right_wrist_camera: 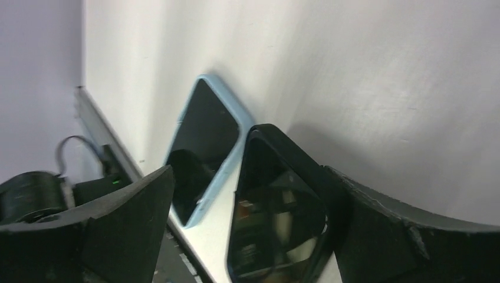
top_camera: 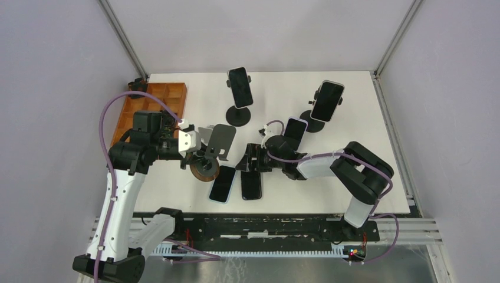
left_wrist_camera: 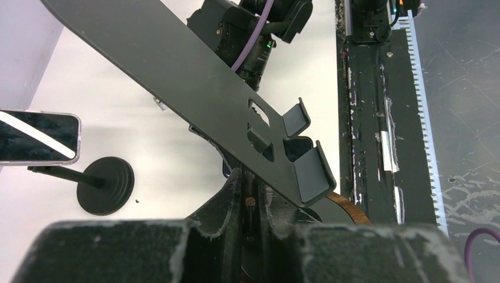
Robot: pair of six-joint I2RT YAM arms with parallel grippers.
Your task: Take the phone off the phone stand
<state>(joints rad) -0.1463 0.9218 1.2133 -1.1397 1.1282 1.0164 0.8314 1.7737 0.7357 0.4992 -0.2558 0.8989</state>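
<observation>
My left gripper [top_camera: 197,158] is shut on the post of an empty black phone stand [top_camera: 219,141] with a round wooden base [top_camera: 203,172]. In the left wrist view the fingers [left_wrist_camera: 233,197] pinch the post under the stand's plate [left_wrist_camera: 194,76]. A black phone [top_camera: 250,184] lies flat on the table, beside a phone in a light-blue case [top_camera: 223,184]. My right gripper [top_camera: 247,160] is open, low over the black phone's far end. In the right wrist view the black phone [right_wrist_camera: 277,206] lies between the spread fingers [right_wrist_camera: 127,218], with the blue-cased phone [right_wrist_camera: 206,153] beyond.
Two other stands hold phones: one at the back middle [top_camera: 240,87], one at the back right [top_camera: 327,100]; another phone lies on the table just behind my right wrist [top_camera: 295,132]. An orange compartment tray [top_camera: 156,103] sits at the back left. The table's near edge [top_camera: 265,209] is close to the flat phones.
</observation>
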